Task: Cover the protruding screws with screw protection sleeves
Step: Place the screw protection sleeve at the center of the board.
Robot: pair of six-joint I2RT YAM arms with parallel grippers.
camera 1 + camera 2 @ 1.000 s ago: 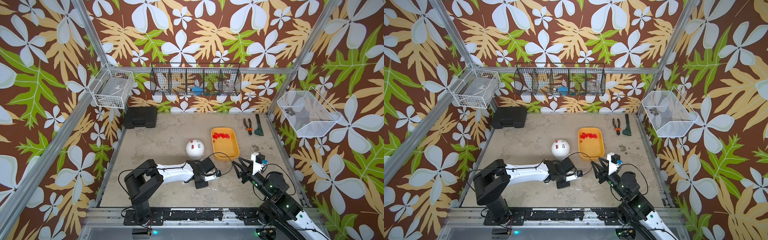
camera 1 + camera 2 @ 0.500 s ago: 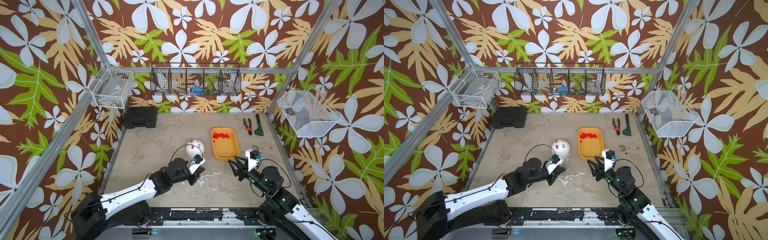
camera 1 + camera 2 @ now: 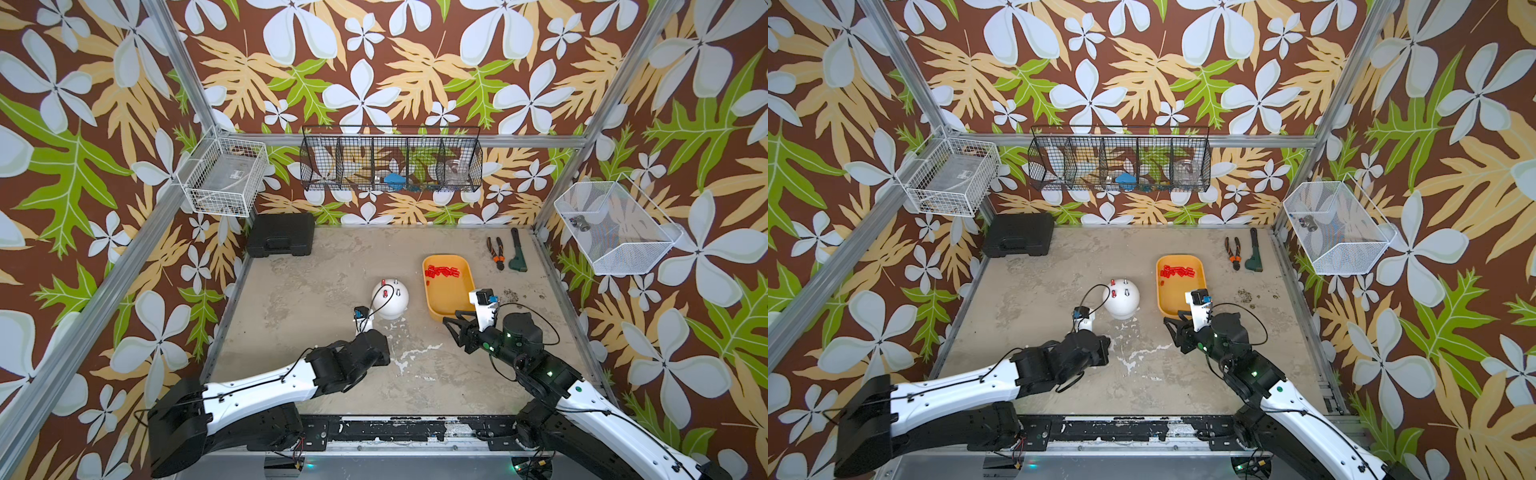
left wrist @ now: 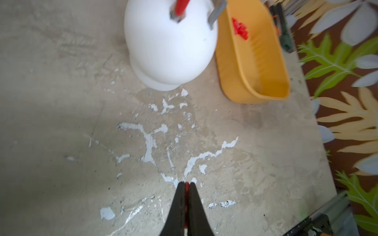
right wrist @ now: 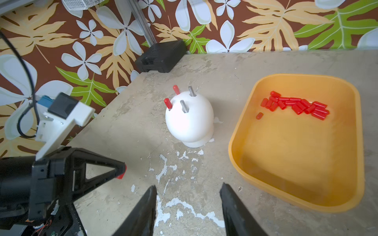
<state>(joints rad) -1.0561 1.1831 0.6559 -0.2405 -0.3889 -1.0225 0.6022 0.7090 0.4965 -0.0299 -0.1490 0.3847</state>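
A white dome [image 5: 189,120] stands mid-table, also seen in both top views [image 3: 390,297] [image 3: 1121,297]. Of its protruding screws, two wear red caps [image 5: 168,103] and two stand bare [image 5: 184,106]. Many loose screw protection sleeves [image 5: 296,105] lie at the far end of the yellow tray [image 5: 235,143] beside the dome. My left gripper [image 4: 186,183] is shut on one red sleeve [image 5: 120,173], hovering over the table a short way in front of the dome. My right gripper [image 5: 188,186] is open and empty, in front of the tray's near end.
A black case [image 3: 280,235] sits at the back left corner. Orange-handled pliers [image 3: 495,253] and a green tool [image 3: 517,257] lie at the back right. Wire baskets hang on the left, back and right walls. White paint scuffs mark the table between the grippers.
The left arm has swung round and its gripper, still holding the sleeve, has shifted left and risen. The right gripper has drifted slightly left, still open.
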